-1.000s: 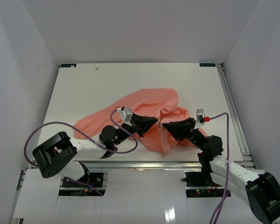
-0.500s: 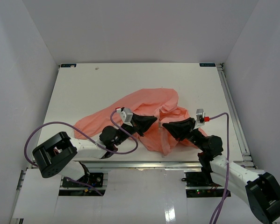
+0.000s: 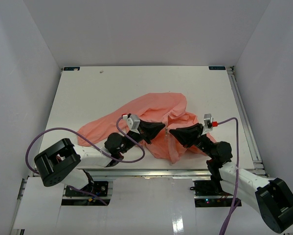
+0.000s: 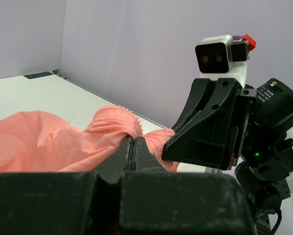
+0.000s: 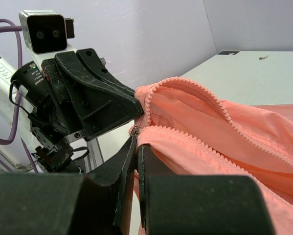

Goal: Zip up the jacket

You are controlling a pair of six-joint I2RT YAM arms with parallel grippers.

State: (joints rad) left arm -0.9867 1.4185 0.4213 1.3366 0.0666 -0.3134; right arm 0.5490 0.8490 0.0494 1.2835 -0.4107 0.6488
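The salmon-pink jacket (image 3: 153, 108) lies crumpled on the white table, its front open and the two rows of zipper teeth (image 5: 200, 143) apart. My left gripper (image 3: 162, 128) is shut, pinching a fold of the jacket's (image 4: 63, 142) edge at its tips (image 4: 133, 140). My right gripper (image 3: 171, 131) faces it a few centimetres away, shut on the jacket (image 5: 244, 132) at the bottom end of the zipper. There a small metal slider (image 5: 135, 130) sits right at its fingertips (image 5: 137, 139). The held hem is lifted well off the table between the two grippers.
The table (image 3: 112, 88) has a metal rail (image 3: 244, 112) along its right edge and another along its near edge (image 3: 151, 172). White walls enclose it on three sides. A purple cable (image 3: 63, 131) loops off the left arm over the near left corner.
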